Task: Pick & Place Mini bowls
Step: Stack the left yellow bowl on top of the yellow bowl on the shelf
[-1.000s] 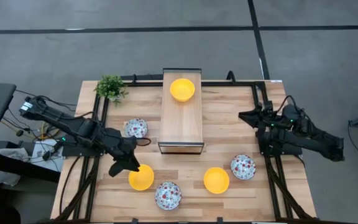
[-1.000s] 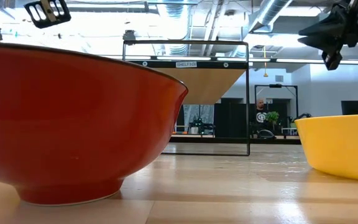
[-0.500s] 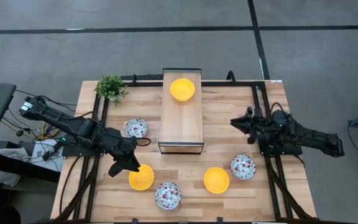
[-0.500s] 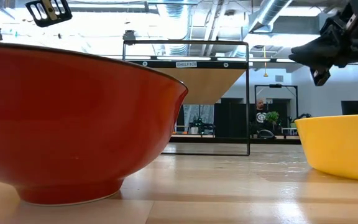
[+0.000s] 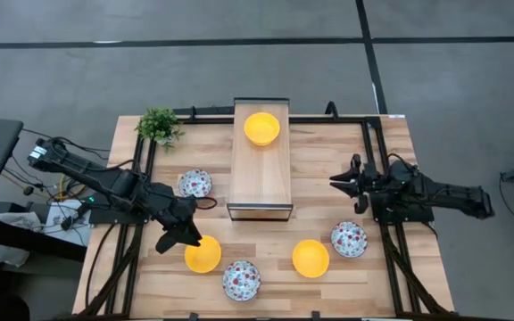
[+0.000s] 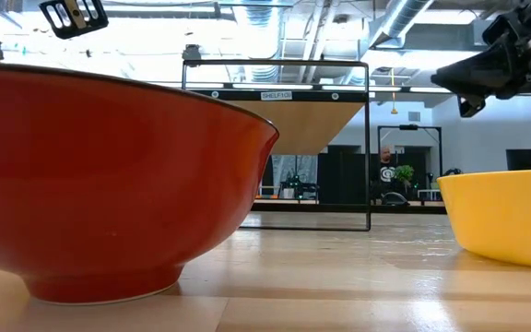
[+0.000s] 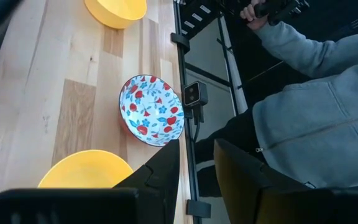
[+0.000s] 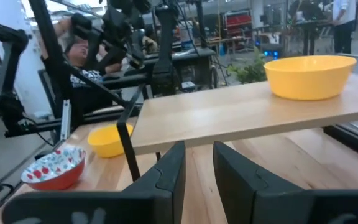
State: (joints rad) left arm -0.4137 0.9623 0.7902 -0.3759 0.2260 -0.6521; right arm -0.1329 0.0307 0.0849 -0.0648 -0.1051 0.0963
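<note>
The right gripper [image 5: 346, 185] has swung toward the raised wooden shelf [image 5: 260, 183], fingers parted, holding nothing. The left gripper [image 5: 184, 238] stays open beside 1 yellow bowl [image 5: 203, 255]. 6 mini bowls sit upright: 1 on the shelf [image 5: 261, 128], 5 on the table [image 5: 328, 156].

Table [image 5: 328, 178] right holds bowls — shelf [image 5: 261, 178] blocks centre.

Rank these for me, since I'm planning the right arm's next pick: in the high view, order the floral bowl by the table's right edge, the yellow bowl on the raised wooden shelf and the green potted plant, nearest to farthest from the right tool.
1. Floral speckled bowl, just in front of the right tool.
2. Plain yellow bowl on the raised wooden shelf, toward the table's back.
3. Small green potted plant, back left corner.
</note>
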